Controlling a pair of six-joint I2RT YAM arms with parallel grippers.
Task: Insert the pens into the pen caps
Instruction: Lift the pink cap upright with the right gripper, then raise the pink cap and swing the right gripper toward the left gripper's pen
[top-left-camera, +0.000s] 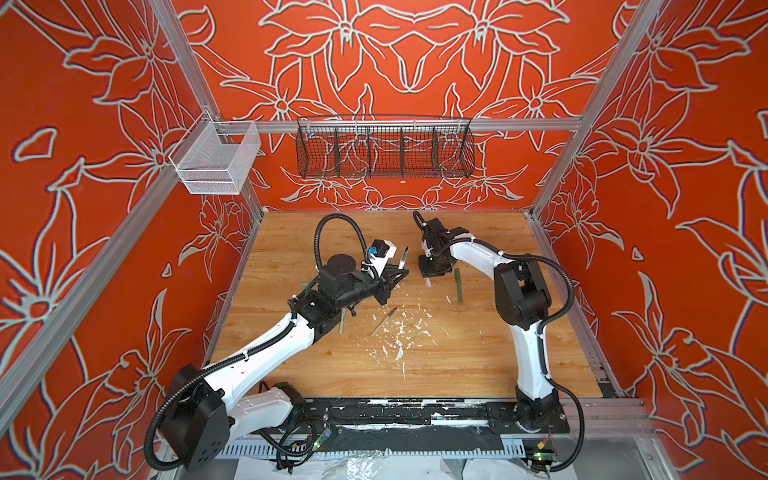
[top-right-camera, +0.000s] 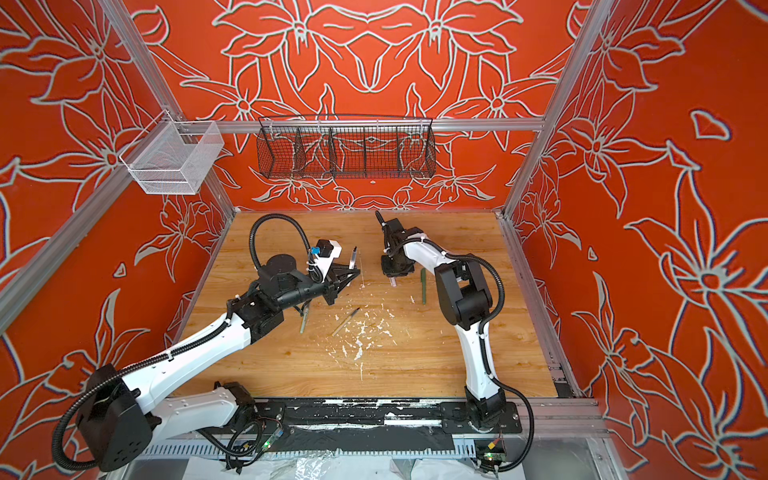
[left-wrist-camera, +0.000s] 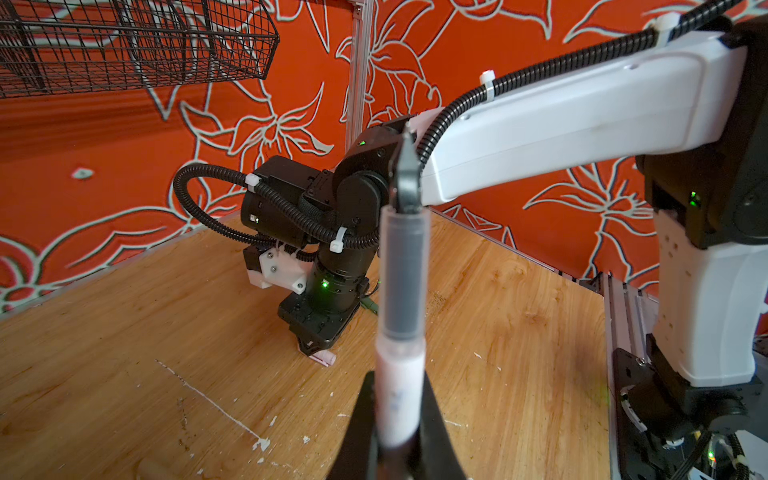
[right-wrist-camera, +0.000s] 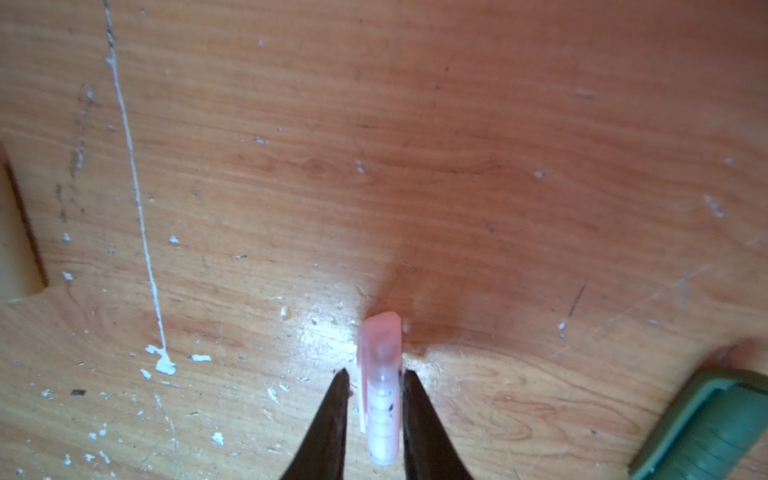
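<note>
Pink pen (left-wrist-camera: 402, 291) is up off the table, tip pointing up, pinched tight in the left gripper (left-wrist-camera: 399, 384). Pink cap (right-wrist-camera: 380, 386) lies flat on the wooden table (right-wrist-camera: 498, 166), right gripper (right-wrist-camera: 376, 372) straddling it with jaws barely apart. Can't tell if it's actually squeezing it.

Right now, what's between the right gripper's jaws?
The pink pen cap, lying on the table, sits between the right gripper's jaws, a slim gap on one side; the right wrist view shows it.

Pink cap (right-wrist-camera: 380, 386), red floral wall (top-left-camera: 374, 62)
</note>
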